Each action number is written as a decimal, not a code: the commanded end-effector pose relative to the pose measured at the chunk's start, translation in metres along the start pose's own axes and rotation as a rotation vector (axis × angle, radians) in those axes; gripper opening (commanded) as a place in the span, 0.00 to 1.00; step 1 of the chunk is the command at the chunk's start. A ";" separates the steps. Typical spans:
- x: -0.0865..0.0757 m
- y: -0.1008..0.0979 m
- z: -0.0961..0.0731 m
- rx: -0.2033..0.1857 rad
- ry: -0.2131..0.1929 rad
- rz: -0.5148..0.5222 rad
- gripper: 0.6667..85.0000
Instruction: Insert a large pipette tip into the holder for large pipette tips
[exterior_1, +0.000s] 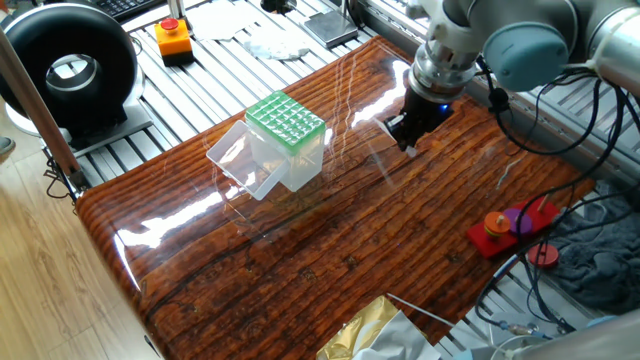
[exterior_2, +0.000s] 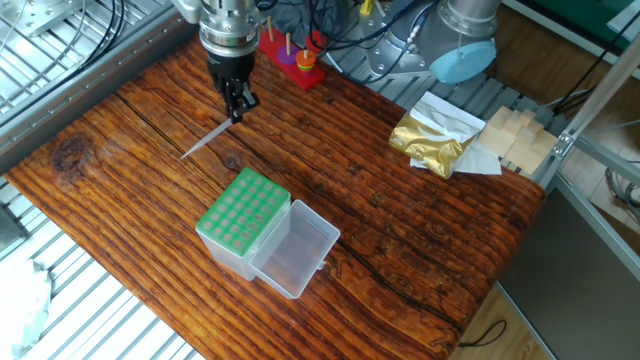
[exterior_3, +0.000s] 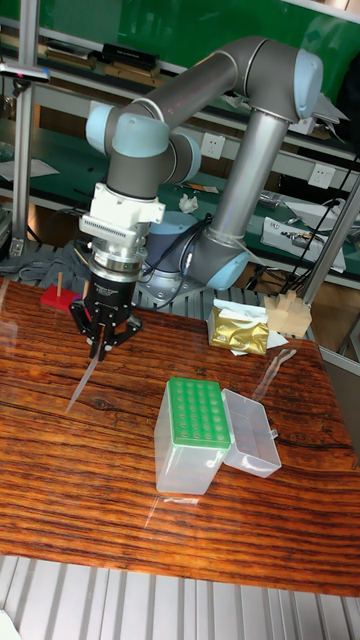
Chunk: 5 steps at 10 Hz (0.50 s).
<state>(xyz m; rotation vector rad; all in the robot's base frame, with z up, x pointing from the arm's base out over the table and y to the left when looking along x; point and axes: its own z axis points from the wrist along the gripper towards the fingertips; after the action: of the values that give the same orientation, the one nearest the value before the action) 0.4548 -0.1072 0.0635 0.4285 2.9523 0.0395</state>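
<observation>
So we've got the gripper (exterior_2: 236, 103) hanging over the wooden table (exterior_2: 400, 240) with its two fingers pinched tight around the thick end of the large pipette tip (exterior_2: 203, 141), and the tip sticks out from the fingers at a slant, pointing down and away with its thin end low near the tabletop; we can't tell if it actually touches the wood. In the tall fixed view the same gripper (exterior_3: 103, 340) shows up nicely from the front, jaws narrow and clamped on the large pipette tip (exterior_3: 84, 377), which trails off below it and to the side. In one fixed view the gripper (exterior_1: 409, 141) is easy to spot, but the translucent tip pretty much vanishes against the glare on the table, so we can't really trace it there. The holder for large pipette tips (exterior_2: 243, 222) sits well apart from the gripper, out on the side the tip's thin end points toward, with open table between them. Its green grid faces up and its clear lid (exterior_2: 295, 247) is flipped open, lying flat on the side of the box farther from the gripper. Same box in the tall fixed view, the holder (exterior_3: 191, 433) is off to the side of the gripper and lower in the picture. Behind the gripper there's a red peg toy (exterior_2: 299, 59), and farther along the table edge a crumpled gold foil bag (exterior_2: 430, 140).
</observation>
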 end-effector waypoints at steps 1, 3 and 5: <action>-0.005 0.007 -0.001 -0.033 -0.017 0.012 0.00; -0.009 0.008 -0.002 -0.036 -0.033 0.013 0.00; -0.014 0.007 -0.027 -0.053 0.019 0.018 0.00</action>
<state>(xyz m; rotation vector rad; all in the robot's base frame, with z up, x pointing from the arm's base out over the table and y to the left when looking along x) 0.4623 -0.1046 0.0731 0.4343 2.9420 0.0804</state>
